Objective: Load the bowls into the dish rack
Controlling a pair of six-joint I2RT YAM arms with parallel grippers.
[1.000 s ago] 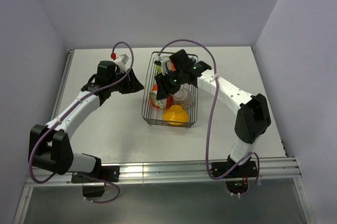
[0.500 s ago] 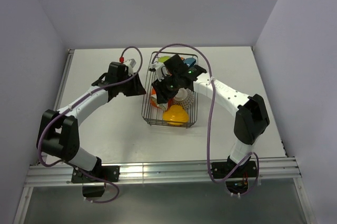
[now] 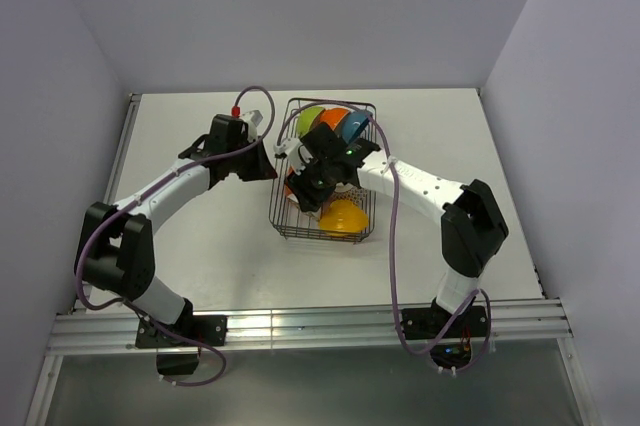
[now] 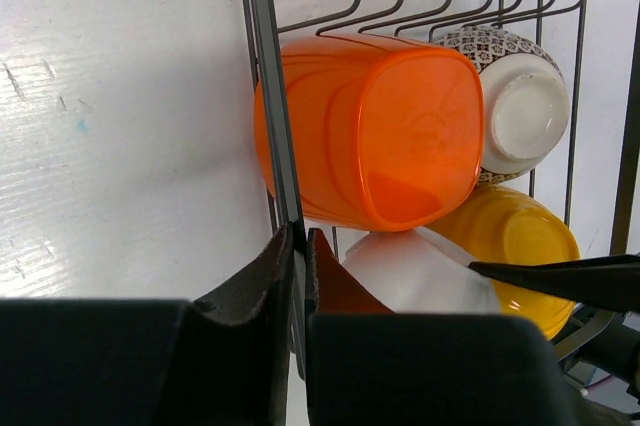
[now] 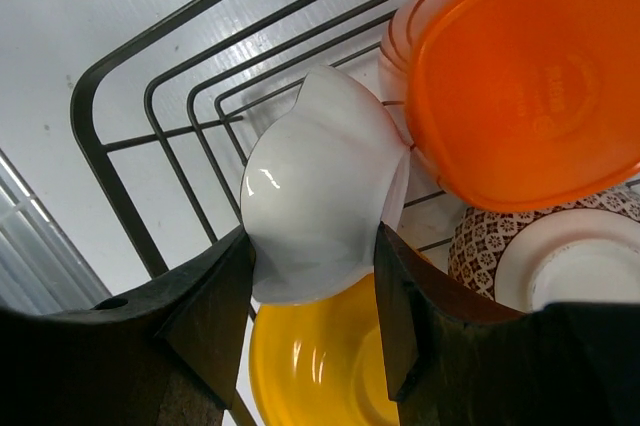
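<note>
Table (image 4: 120,96): left end effector (image 4: 299,254) pinches dish rack (image 4: 262,46) wire; right end effector (image 5: 315,251), scalloped bowl (image 5: 320,186) inside.

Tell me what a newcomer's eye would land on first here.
The bright orange bowl grabs the eye first, sitting in the dark wire dish rack at mid-table. Next, both arms are at that rack. The right gripper clasps a white scalloped bowl beside the yellow bowl inside, while the left gripper pinches the rack's left rim wire.
</note>
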